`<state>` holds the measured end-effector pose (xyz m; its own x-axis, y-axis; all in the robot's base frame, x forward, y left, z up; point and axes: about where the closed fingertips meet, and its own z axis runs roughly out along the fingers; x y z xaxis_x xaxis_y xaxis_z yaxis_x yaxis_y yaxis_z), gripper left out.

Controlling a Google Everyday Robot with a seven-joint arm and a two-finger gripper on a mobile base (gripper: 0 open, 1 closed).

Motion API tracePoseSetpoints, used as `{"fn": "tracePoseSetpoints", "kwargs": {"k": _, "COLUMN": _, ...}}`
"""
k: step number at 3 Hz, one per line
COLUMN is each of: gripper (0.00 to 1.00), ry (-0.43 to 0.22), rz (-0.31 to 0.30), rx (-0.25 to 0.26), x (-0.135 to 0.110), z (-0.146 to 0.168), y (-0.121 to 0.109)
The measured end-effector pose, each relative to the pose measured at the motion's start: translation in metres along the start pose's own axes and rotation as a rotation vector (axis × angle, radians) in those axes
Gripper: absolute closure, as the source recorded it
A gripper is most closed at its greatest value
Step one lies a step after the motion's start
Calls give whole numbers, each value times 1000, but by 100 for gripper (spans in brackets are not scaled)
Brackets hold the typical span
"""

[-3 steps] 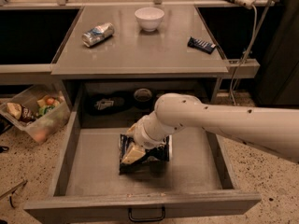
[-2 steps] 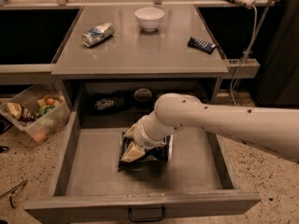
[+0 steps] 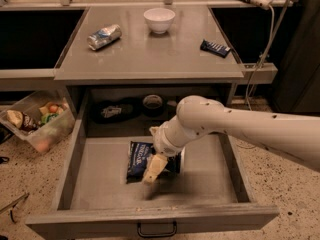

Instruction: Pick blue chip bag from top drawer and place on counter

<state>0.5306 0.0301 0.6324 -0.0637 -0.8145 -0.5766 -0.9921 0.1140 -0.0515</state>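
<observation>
The blue chip bag (image 3: 136,159) lies flat on the grey floor of the open top drawer (image 3: 100,181), near its middle. It is dark blue with white lettering. My gripper (image 3: 153,169) reaches down from the white arm (image 3: 240,126), which comes in from the right. It sits on the bag's front right part and covers that part. The counter (image 3: 150,59) is the grey tabletop above the drawer. The drawer's black handle (image 3: 156,230) shows at the front edge.
On the counter stand a white bowl (image 3: 159,19), a crushed silver-blue can (image 3: 104,36) and a flat dark blue bar wrapper (image 3: 215,47). A dark packet (image 3: 112,111) and a round container (image 3: 152,103) lie in the dark back part of the drawer. A clear bin of food (image 3: 35,124) sits on the floor at left.
My gripper has shifted slightly to the right over the bag. The bag lies in about the same place in the drawer.
</observation>
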Motion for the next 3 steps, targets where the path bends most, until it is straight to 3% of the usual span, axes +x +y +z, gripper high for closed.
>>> {"fn": "tracePoseSetpoints", "kwargs": {"k": 1, "gripper": 0, "ry": 16, "rz": 45, "rx": -33, "x": 28, "z": -4, "y": -11}}
{"fn": "tracePoseSetpoints", "kwargs": {"k": 3, "gripper": 42, "ry": 18, "rz": 47, "rx": -36, "x": 29, "z": -4, "y": -11}}
